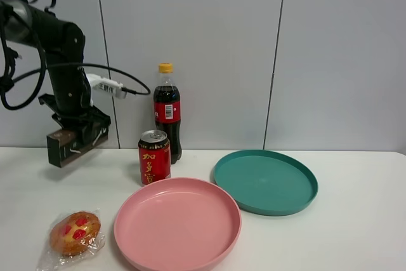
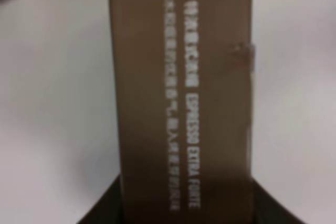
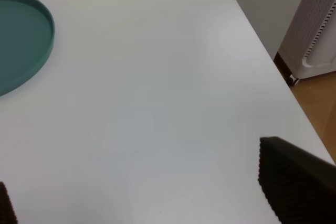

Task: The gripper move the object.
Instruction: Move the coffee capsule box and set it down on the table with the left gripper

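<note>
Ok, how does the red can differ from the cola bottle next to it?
The cola bottle is clearly taller than the red can. The bottle is clear plastic holding dark drink, with a yellow cap; the can is red, with a black band near the rim, gold characters and a silver top. The can stands nearer the camera, the bottle just behind it. Both stand upright on the white table, and both show red on their sides.

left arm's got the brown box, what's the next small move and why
Probably lift the box a little higher before going sideways. The left gripper is shut on it, low near the back left of the table, and the red can and cola bottle stand just to its right, so a low sweep might knock them.
</note>
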Controlling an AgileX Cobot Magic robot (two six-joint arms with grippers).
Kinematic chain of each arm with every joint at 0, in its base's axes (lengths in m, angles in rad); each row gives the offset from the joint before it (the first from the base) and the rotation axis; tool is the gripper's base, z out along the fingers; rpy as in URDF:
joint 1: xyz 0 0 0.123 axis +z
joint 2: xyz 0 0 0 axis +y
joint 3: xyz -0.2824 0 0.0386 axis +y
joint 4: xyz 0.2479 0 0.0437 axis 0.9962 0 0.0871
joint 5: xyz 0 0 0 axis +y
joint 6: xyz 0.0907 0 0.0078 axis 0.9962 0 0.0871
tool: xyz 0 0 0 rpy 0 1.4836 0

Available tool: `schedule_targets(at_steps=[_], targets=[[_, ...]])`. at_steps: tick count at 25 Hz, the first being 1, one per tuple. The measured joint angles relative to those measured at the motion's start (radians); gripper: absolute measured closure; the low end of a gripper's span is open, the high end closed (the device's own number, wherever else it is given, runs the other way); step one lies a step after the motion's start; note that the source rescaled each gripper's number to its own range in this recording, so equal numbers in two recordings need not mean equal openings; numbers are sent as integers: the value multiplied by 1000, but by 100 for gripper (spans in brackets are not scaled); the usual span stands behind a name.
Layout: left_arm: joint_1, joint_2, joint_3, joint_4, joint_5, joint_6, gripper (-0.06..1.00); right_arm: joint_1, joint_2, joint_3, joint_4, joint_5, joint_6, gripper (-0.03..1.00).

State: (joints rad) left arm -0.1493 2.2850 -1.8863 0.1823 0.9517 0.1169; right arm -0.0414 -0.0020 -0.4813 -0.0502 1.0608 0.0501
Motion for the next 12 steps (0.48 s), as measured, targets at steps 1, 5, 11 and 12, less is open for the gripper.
schedule_targets(at_steps=[1, 5, 11, 12], targets=[[0, -20, -23, 13, 43, -5, 94, 0, 0, 0, 0, 0, 0, -3], [0, -109, -174, 35, 224, -14, 94, 0, 0, 0, 0, 0, 0, -3], [-45, -288, -393, 29, 255, -39, 94, 0, 0, 0, 0, 0, 0, -3], [-65, -308, -420, 29, 256, -39, 94, 0, 0, 0, 0, 0, 0, -3]])
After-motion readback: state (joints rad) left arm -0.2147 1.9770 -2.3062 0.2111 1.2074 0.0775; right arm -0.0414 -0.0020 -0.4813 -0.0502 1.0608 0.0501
